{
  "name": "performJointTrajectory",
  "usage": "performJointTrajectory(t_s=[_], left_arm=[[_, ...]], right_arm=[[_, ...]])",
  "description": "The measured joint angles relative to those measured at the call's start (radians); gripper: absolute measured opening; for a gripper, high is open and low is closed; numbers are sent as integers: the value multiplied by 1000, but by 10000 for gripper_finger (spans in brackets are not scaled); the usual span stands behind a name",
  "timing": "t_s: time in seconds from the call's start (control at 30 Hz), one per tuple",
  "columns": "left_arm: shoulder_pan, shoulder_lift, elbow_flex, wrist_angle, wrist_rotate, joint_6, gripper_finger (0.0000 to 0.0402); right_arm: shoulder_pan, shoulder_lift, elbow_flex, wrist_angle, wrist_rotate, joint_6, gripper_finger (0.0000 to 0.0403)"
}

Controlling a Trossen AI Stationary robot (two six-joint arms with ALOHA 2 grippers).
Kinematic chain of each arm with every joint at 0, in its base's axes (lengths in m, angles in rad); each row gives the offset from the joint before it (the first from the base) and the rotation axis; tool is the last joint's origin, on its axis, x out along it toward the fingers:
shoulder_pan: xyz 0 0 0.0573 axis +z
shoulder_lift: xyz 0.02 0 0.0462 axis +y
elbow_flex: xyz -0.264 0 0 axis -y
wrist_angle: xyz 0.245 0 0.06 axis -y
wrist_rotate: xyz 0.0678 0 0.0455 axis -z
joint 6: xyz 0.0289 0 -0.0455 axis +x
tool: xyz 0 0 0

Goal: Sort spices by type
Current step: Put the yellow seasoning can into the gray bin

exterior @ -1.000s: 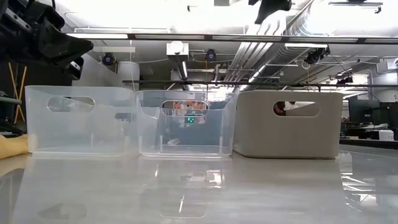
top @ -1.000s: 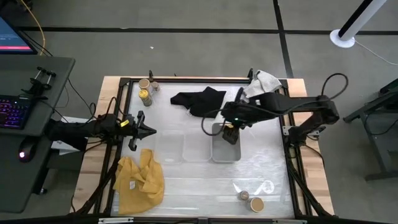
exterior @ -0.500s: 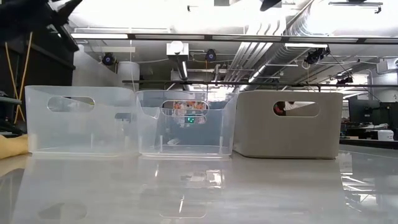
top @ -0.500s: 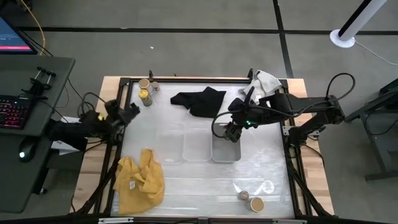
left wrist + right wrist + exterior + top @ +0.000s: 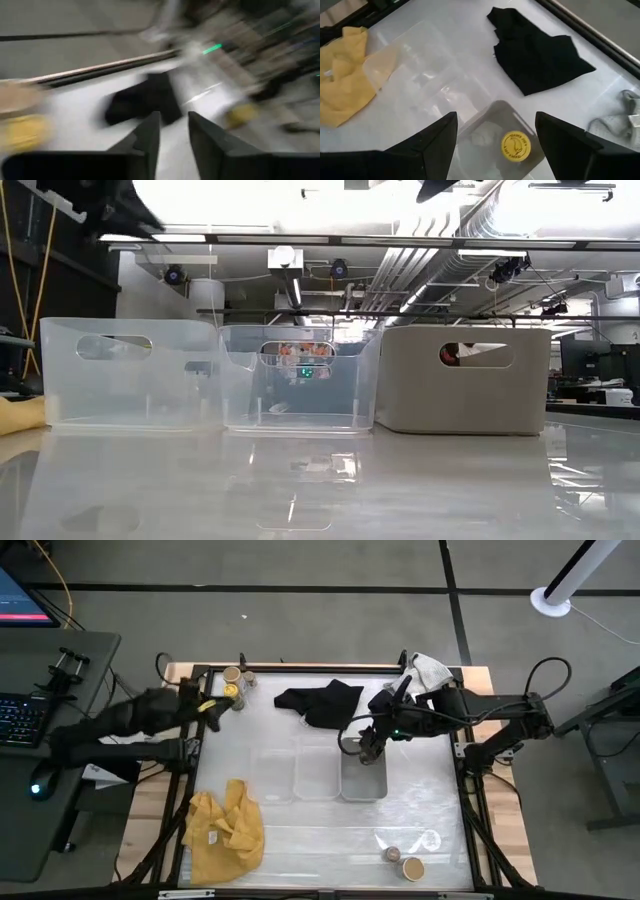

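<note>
Spice jars sit in three places around the grey tray (image 5: 362,780). A yellow-topped jar (image 5: 515,145) lies inside that tray, its lid carrying a dark printed emblem and ring of lettering too small to read. Another yellow-topped jar (image 5: 233,692) and a tan-topped jar (image 5: 231,674) stand far from the tray, at the table's back left corner; a tan-topped jar (image 5: 412,868) and a small brownish jar (image 5: 392,855) stand near the front edge, on the tray's right side. Two clear trays (image 5: 296,772) adjoin the grey one on its left.

The right gripper (image 5: 368,745) hovers over the grey tray's back end, arm stretched in from the right, fingers (image 5: 435,145) spread wide and empty above the jar. The left gripper (image 5: 208,706) is near the back-left jars, arm drawn back to the table's left edge, fingers (image 5: 148,134) narrowly parted, holding nothing. A black cloth (image 5: 320,700) lies behind the trays, a yellow cloth (image 5: 225,830) left of them toward the front.
</note>
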Motion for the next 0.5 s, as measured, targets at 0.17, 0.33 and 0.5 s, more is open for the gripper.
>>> performJointTrajectory(t_s=[0.17, 0.33, 0.5], left_arm=[[104, 224, 155, -269, -35, -2, 181], [174, 392, 163, -327, 5, -57, 252], [255, 528, 164, -328, -15, -151, 293]], right_arm=[[-46, 0, 0, -13, 3, -58, 264], [-111, 0, 0, -61, 50, -167, 264], [-189, 0, 0, -77, 41, -287, 264]])
